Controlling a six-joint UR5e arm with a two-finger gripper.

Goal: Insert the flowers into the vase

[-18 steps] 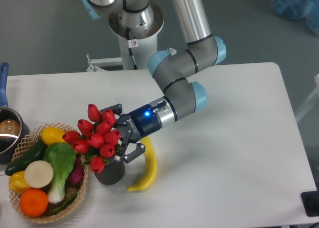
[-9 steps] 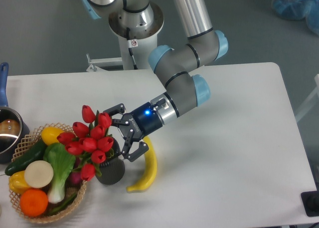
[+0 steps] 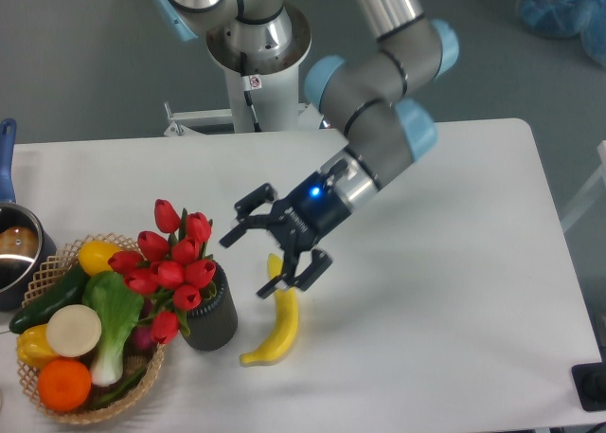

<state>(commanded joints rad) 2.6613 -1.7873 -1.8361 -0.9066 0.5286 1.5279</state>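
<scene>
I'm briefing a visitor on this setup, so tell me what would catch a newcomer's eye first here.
The red flowers stand out most, sitting in the dark vase at the table's front left and leaning over a basket of produce. Next is the open pincer, hanging just right of the bunch and clear of it, above a yellow banana lying beside the vase.

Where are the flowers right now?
Left of centre, the flowers stand in the vase, leaning over the basket, with the open gripper to their right.
</scene>
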